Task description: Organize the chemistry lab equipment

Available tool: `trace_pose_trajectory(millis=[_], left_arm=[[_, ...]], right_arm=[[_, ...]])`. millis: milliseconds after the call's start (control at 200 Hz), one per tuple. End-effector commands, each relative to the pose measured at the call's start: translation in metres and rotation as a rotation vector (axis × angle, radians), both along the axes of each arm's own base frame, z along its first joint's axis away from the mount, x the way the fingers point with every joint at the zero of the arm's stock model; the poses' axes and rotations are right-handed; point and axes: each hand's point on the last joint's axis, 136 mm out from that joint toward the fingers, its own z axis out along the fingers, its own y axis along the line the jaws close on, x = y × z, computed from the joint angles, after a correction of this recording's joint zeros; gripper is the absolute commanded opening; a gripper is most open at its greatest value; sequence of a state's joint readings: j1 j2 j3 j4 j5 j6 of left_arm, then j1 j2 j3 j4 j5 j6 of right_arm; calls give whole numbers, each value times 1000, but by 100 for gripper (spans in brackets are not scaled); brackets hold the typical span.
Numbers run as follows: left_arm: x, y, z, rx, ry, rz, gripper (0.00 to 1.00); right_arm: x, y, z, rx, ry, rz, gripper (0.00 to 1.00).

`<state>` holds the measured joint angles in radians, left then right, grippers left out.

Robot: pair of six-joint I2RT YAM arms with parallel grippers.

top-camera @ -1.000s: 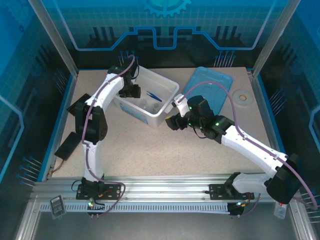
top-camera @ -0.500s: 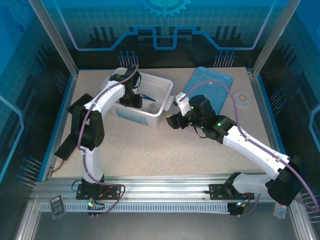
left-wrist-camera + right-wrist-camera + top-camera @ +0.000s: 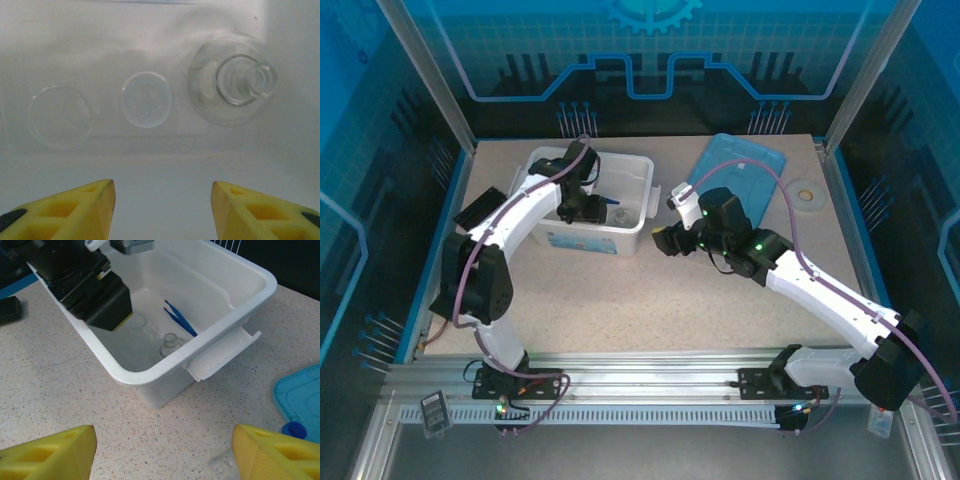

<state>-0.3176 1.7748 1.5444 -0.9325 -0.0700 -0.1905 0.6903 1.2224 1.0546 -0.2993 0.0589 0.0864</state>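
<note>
left pincer (image 3: 161, 194): inside white bin (image 3: 150, 371), jaws about half open, holding nothing
glass: flask (image 3: 232, 85) ahead-right of it, small beaker (image 3: 147, 99) dead ahead, wide beaker (image 3: 60, 116) ahead-left, all on bin floor
right pincer (image 3: 164, 442): wide open, empty, over bench (image 3: 75, 390), bin just ahead
tweezers (image 3: 180, 319): in bin, beyond right pincer
left to do: blue-capped tube (image 3: 294, 429) on bench beside its right finger; blue lid (image 3: 300, 395) off
progress: looks past halfway

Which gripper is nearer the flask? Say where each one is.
Left. The left gripper hangs inside the bin to the left of the flask; the right gripper is outside the bin.
</note>
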Motion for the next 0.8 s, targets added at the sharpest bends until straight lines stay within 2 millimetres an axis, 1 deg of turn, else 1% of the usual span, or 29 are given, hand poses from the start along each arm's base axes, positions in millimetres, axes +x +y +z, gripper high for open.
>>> trace_pose_trajectory(millis=[0,205,270,325,375,455,535,610,681,796], left_arm=[[-20,-4,0,-39,35,23,54],[-31,-10,4,-65,28,12,54],[-29,-8,5,-54,12,18,54],[-26,-5,6,-42,-2,22,55],[-23,-3,8,-34,-16,30,55],[-15,2,18,-28,-54,51,56],[-6,5,36,-38,-108,66,57],[1,9,53,-37,-155,79,57],[7,13,70,-42,-197,89,57],[12,14,96,-61,-279,101,57]], right_arm=[[3,-1,14,27,-8,-3,73],[4,-4,14,36,-5,-13,73],[7,-7,15,53,4,-32,73],[13,-14,14,75,28,-67,77],[21,-25,15,107,56,-117,78],[39,-52,14,184,124,-228,78],[56,-81,14,284,191,-325,78],[71,-105,12,327,233,-403,78],[81,-121,5,352,281,-465,78],[93,-138,-11,435,370,-548,78]])
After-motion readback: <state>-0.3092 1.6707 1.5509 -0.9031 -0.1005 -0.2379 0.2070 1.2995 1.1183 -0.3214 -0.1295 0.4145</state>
